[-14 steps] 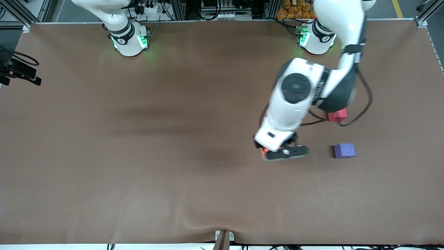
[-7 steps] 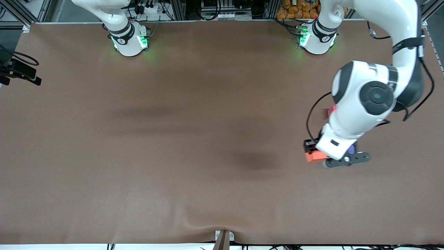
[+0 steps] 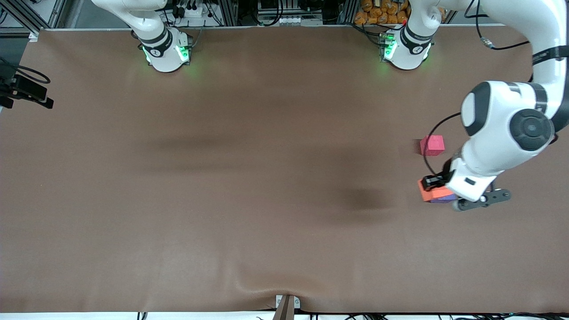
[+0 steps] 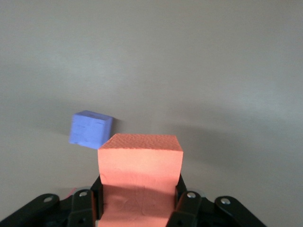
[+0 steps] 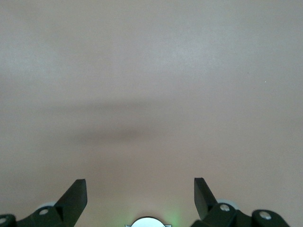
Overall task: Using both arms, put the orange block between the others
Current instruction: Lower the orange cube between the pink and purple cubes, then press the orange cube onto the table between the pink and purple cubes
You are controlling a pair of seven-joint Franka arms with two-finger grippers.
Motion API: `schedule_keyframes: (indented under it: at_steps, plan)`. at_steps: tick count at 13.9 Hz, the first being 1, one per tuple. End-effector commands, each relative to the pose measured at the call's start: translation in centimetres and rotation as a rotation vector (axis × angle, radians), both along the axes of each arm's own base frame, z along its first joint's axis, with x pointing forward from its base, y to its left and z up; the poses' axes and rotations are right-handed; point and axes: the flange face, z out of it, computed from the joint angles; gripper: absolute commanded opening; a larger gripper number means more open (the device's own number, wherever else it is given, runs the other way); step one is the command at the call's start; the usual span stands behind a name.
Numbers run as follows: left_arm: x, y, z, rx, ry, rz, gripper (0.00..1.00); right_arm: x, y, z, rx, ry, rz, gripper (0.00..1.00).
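My left gripper (image 3: 435,190) is shut on the orange block (image 3: 427,193) and holds it in the air. It hangs over the purple-blue cube (image 3: 444,199), which peeks out beneath it. In the left wrist view the orange block (image 4: 140,165) sits between the black fingers (image 4: 183,201), with the purple-blue cube (image 4: 90,129) on the table below. The pinkish-red cube (image 3: 432,145) lies on the table farther from the front camera than the purple-blue one. My right gripper (image 5: 140,194) is open over bare table. It is at the left edge of the front view, and that arm waits.
A black cable (image 3: 429,133) loops from the left arm's wrist past the pinkish-red cube. Both arm bases (image 3: 165,51) (image 3: 405,49) stand along the table's back edge. A black device (image 3: 26,91) sits at the right arm's end. The brown mat (image 3: 249,186) covers the table.
The left arm swung toward its own end of the table with the orange block, from the middle to over the purple-blue cube. The pinkish-red cube is uncovered. The right gripper shows no change.
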Motion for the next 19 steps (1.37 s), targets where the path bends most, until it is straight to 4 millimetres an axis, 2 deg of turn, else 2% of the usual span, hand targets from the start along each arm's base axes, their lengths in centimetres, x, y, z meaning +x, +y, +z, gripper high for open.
schedule_keyframes:
  at_steps: [1, 4, 6, 9, 16, 19]
  plan:
    - [-3.3, 1.7, -1.5, -0.01, -0.003, -0.015, 0.26, -0.5, -0.3, 0.3, -0.013, 0.006, 0.002, 1.0]
    - [-5.0, 3.0, -3.8, -0.001, 0.018, -0.055, 0.25, -0.5, -0.3, 0.2, -0.013, 0.008, 0.002, 1.0]
    - [-5.6, 5.5, -5.4, 0.001, 0.041, -0.123, 0.25, -0.5, -0.3, 0.1, -0.013, 0.009, 0.002, 1.0]
    - [-6.8, 8.0, -8.3, 0.002, 0.049, -0.196, 0.24, -0.5, -0.4, 0.1, -0.013, 0.011, 0.0, 1.0]
    - [-9.9, 8.6, -13.4, 0.037, 0.027, -0.231, 0.24, -0.5, -0.4, 0.1, -0.013, 0.011, -0.001, 1.0]
    - [-10.6, 9.3, -14.4, 0.055, 0.029, -0.243, 0.24, -0.5, -0.4, 0.1, -0.012, 0.012, -0.001, 1.0]
